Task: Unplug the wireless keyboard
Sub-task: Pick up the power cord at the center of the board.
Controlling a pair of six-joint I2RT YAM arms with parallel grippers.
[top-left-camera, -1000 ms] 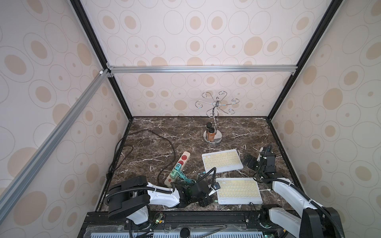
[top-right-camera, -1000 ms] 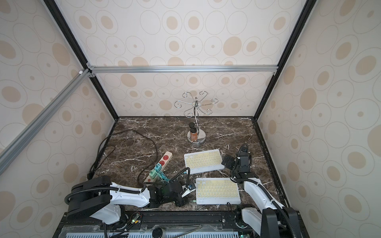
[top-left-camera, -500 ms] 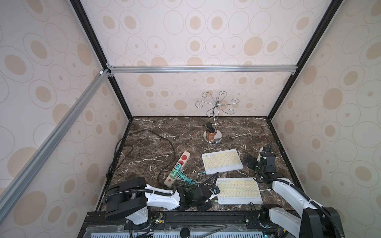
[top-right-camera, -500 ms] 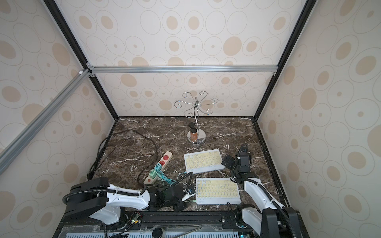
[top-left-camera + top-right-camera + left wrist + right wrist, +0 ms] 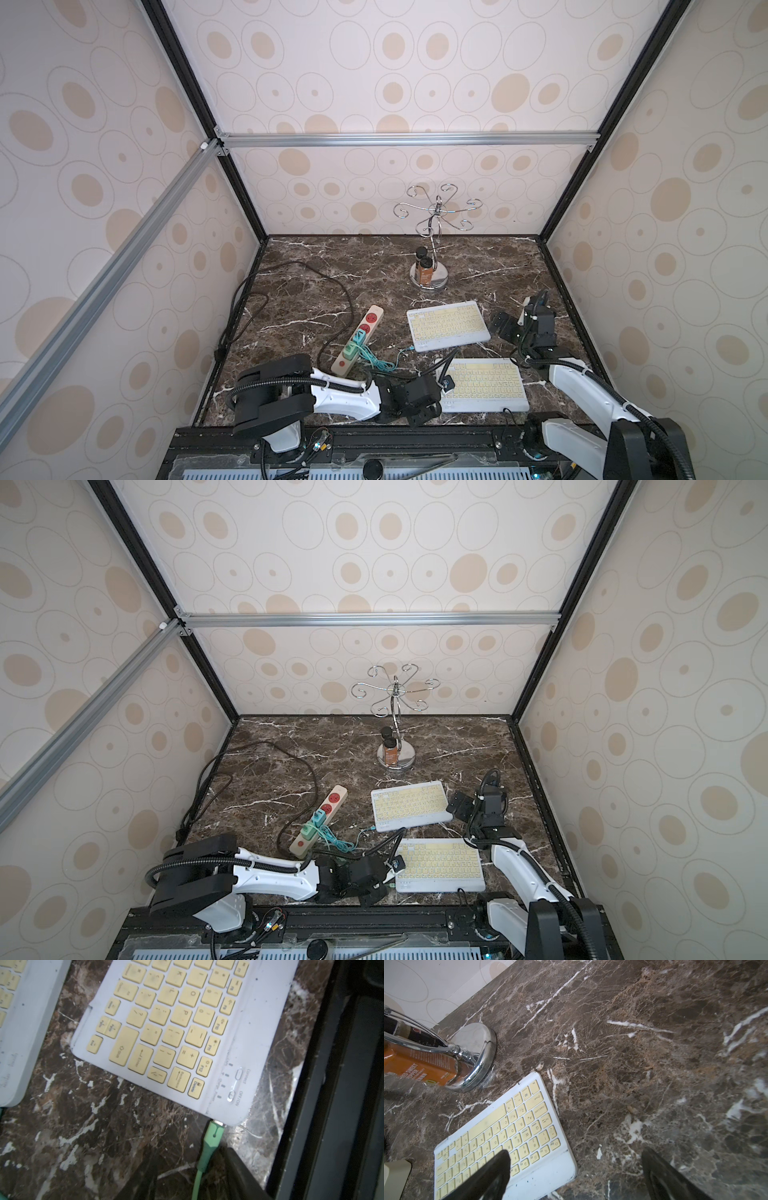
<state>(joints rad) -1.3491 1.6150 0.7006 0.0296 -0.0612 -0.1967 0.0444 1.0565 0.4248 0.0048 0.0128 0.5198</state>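
Moved since a second ago: left gripper, reached further right, toward the front left corner of the near keyboard, jaws narrowed meanwhile. Unmoved over the same second: right gripper, far keyboard, power strip. Left gripper in the left wrist view: jaws apart, straddling the green cable just behind the green plug; one jaw just beside the plug's sleeve, a gap on the cable's other side, nothing clamped. Green plug: seated in the corner of the near keyboard, beside the OFF/ON switch. Near keyboard: white with yellow keys, flat on the marble table, close to the front rail, seen in both top views. Far keyboard: same look, slightly turned, just behind the near one and apart from it. Right gripper: spread wide, empty, hanging over the right end of the far keyboard. Green cable in a top view: loose tangle between the power strip and the left arm, beside the green adapters on the strip. Black cord: looped from the strip toward the left wall. Chrome stand with a brown bottle on its base: at the back, well apart from both keyboards.
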